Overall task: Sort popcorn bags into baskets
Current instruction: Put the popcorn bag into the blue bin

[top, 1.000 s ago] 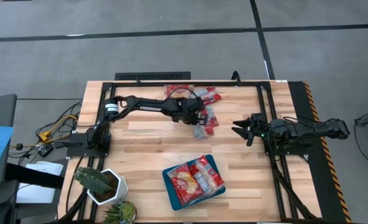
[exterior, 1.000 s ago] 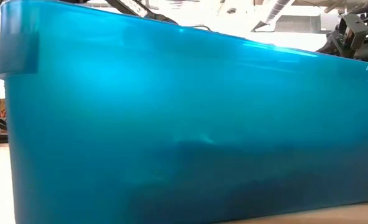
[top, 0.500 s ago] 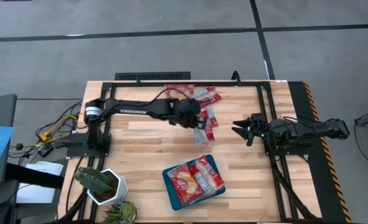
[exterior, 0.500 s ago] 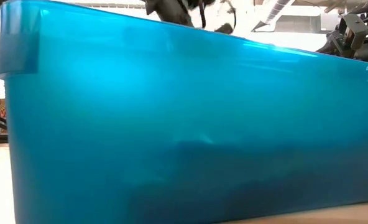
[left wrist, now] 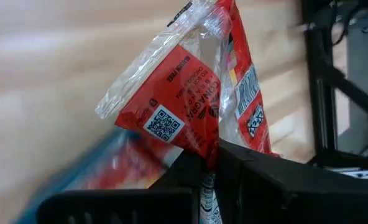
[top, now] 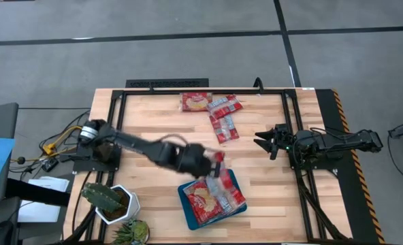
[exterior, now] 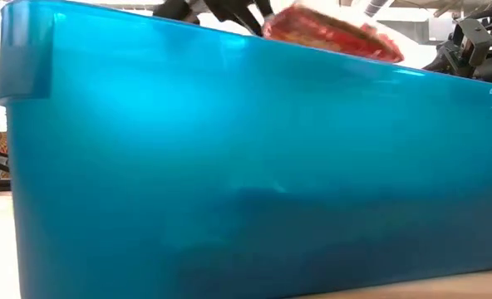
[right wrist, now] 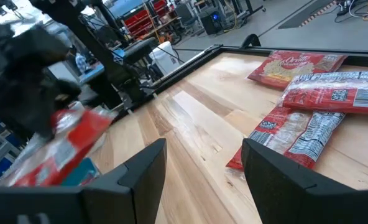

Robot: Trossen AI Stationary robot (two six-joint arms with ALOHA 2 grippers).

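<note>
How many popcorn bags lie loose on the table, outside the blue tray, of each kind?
Wide bags with a yellow picture: 1
Narrow bags with silver marks: 2
Total: 3

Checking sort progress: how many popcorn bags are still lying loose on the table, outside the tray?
3 that I can tell: one yellow-pictured bag by the far edge, then two narrower bags beside it. Overlaps may hide more.

The high view looks straight down on the whole table (top: 154, 146); the low view sits pressed against the teal tray (exterior: 229, 183) – also at the high view's six o'clock. Wrist views look past their own fingers.
</note>
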